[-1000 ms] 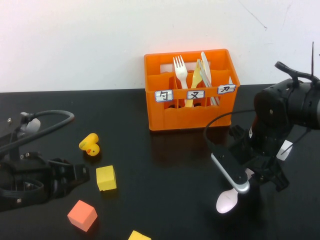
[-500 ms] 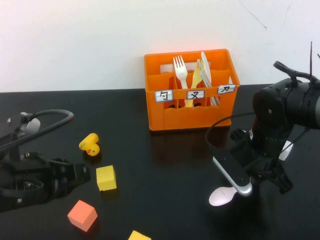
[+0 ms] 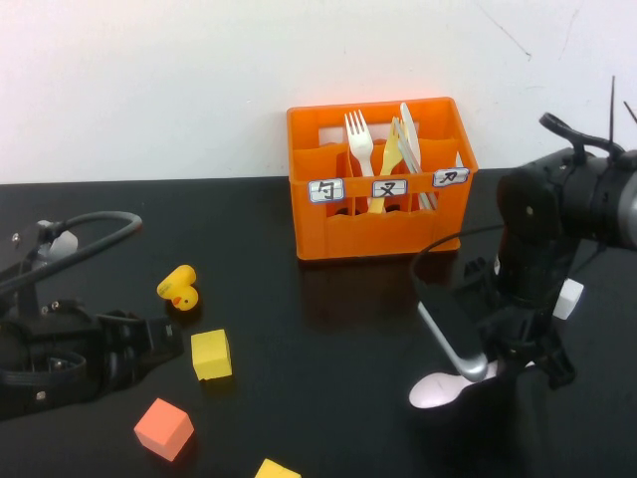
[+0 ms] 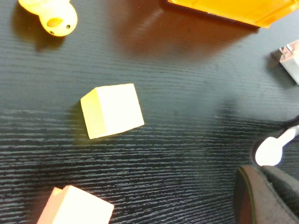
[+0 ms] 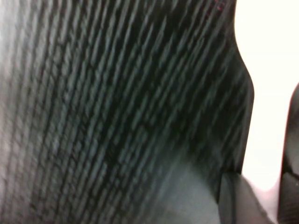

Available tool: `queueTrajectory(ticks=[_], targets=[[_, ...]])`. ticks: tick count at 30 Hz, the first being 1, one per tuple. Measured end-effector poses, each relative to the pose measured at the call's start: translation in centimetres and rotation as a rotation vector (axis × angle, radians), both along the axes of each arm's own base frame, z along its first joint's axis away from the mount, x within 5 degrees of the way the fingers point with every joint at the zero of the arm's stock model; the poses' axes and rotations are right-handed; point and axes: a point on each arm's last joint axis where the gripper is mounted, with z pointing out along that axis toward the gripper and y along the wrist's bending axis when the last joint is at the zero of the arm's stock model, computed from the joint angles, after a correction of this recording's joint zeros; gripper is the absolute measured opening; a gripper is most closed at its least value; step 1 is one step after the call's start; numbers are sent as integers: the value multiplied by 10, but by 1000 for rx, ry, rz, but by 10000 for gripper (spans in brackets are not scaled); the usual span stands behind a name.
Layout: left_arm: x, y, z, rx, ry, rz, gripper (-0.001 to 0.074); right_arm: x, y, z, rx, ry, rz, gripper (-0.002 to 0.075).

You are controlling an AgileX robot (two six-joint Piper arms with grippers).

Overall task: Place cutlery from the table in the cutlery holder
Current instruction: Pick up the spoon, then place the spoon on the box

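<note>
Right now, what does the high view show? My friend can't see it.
The right hand is low over the black table, at the handle of a white spoon in front of the orange cutlery holder. The left hand is held up at the left near a rubber duck and coloured blocks.

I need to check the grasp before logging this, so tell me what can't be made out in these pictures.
- White plastic spoon: high view shows only its bowl on the glossy black table; the right tool and arm hide the handle and any grip on it.
- Right wrist view: blurred, but showing the white spoon's handle between the fingers.
- Left tool: held above the table's left; its dark fingers blend together.
- Orange plastic crate: compartment bottoms hidden by its walls.
</note>
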Motion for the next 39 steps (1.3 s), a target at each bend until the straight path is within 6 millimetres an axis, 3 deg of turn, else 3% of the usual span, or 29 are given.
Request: queueTrajectory(ticks=[5,14,22,39], targets=[[0,0,0,-1,-2,-1,-1,5,12,11,64,68,-84,162],[0,0,0,-3,-2,2,-1,14,28,53,168,103,-184,162],[0,0,0,-3,-2,2,-1,26,39,85,270,74,-446,162],[-1,-1,0,-4,2,-9,-1,22,61,159,621,83,-479,162]])
